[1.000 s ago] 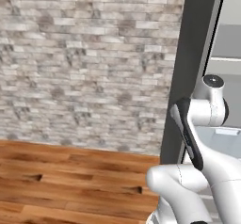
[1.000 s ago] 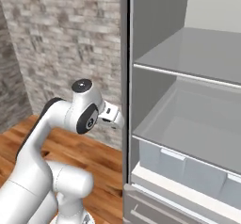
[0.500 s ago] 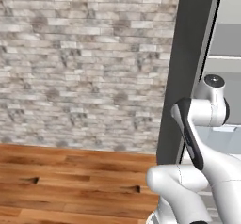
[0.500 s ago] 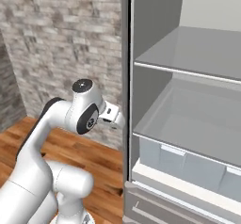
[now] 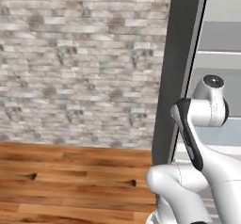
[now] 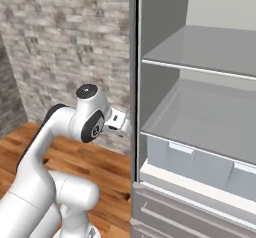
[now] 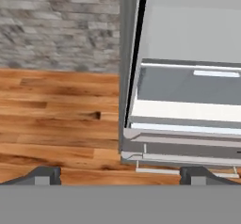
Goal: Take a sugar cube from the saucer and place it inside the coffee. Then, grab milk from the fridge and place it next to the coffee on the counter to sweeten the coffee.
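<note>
Your hand (image 7: pixel 120 173) is spread wide with nothing between the fingertips (image 7: pixel 46 175), pointing down at the wooden floor (image 7: pixel 56 119) just left of the fridge (image 6: pixel 200 132). The fridge stands open: pale shelves (image 6: pixel 210 57) and a clear drawer (image 6: pixel 200 164) show inside, its dark side wall (image 5: pixel 179 72) toward you. No carton is visible on the shelves you can see. The arm's wrist (image 6: pixel 117 122) sits close beside the fridge's left edge. A grey brick wall (image 5: pixel 80 63) runs left of the fridge.

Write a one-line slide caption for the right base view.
White arm beside the open fridge, its pale shelves bare, brick wall and wooden floor behind.
</note>
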